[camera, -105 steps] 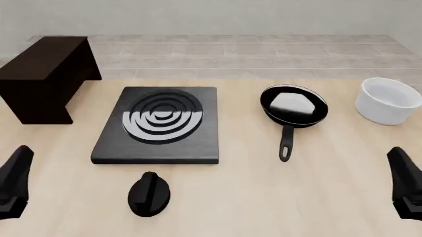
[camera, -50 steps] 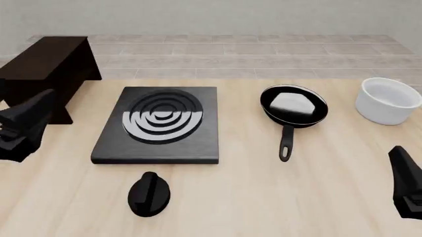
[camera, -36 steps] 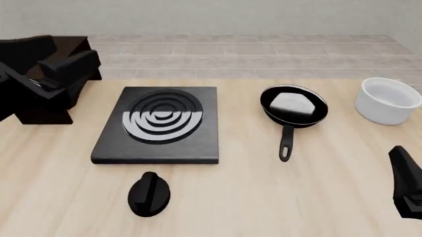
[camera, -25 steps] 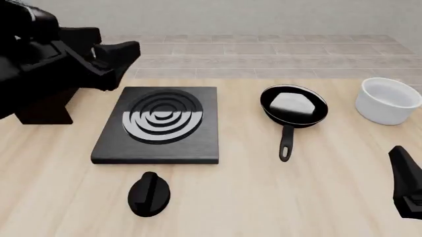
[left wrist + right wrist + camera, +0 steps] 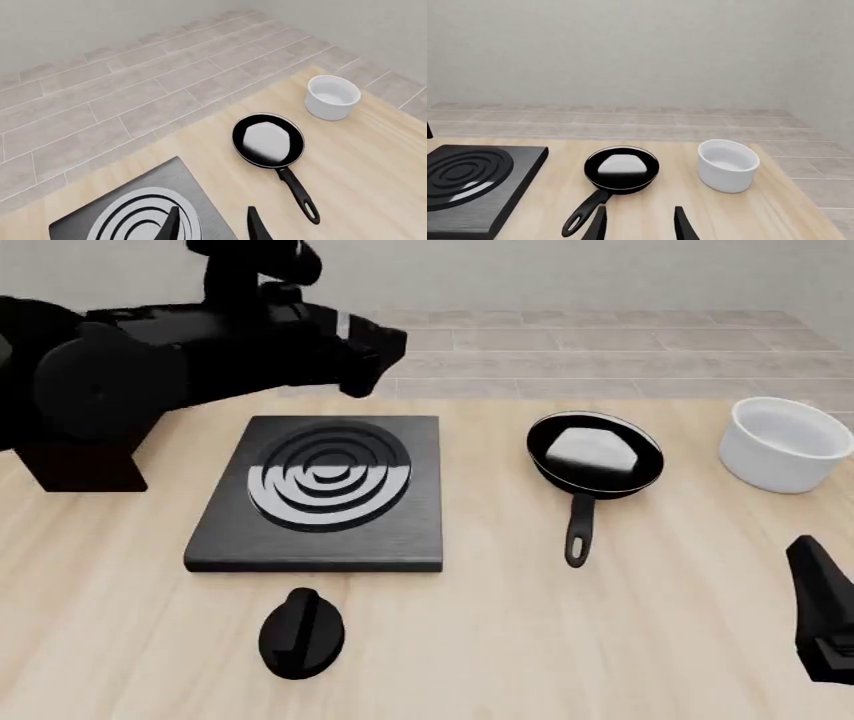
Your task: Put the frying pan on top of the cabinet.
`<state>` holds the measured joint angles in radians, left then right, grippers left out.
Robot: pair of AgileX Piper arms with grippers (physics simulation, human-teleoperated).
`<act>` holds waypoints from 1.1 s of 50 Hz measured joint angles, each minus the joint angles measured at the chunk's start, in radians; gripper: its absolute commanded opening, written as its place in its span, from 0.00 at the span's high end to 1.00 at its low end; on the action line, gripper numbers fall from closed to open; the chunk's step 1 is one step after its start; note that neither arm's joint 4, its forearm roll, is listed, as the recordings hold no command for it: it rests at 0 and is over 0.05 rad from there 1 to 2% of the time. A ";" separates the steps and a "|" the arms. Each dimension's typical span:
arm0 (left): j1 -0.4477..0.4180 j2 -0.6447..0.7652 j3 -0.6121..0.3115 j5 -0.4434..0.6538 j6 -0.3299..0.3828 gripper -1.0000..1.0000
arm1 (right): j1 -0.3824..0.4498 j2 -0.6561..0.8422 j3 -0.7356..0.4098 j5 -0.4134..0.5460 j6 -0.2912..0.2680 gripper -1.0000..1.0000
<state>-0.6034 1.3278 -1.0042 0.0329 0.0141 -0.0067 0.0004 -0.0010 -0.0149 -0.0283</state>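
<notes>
Nothing's done yet: the frying pan (image 5: 595, 456) sits untouched on my desk (image 5: 534, 640), both claws open and empty, the cabinet (image 5: 80, 465) top unreached.

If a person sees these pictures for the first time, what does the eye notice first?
First, the big black left arm high over the table's far left, hiding most of the cabinet. Next, the stove plate with bright rings at the middle, and right of it the frying pan beside a white bowl.

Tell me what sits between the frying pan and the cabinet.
The stove plate lies between the frying pan and the cabinet, in the front view; the left arm hangs over that side.
</notes>
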 measured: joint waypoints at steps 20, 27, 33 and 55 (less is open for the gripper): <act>0.022 0.262 -0.215 0.090 -0.058 0.00 | -0.002 0.000 0.000 0.002 -0.001 0.00; 0.025 0.314 -0.259 0.111 -0.076 0.00 | -0.003 0.000 0.000 0.002 -0.001 0.00; 0.019 0.347 -0.287 0.122 -0.088 0.00 | -0.003 0.000 0.000 0.001 -0.001 0.00; -0.042 0.424 -0.354 0.148 -0.152 0.00 | -0.005 0.000 0.000 -0.001 0.005 0.00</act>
<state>-0.6458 1.7518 -1.3577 0.1807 -0.1380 -0.0112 0.0003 -0.0013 -0.0158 -0.0235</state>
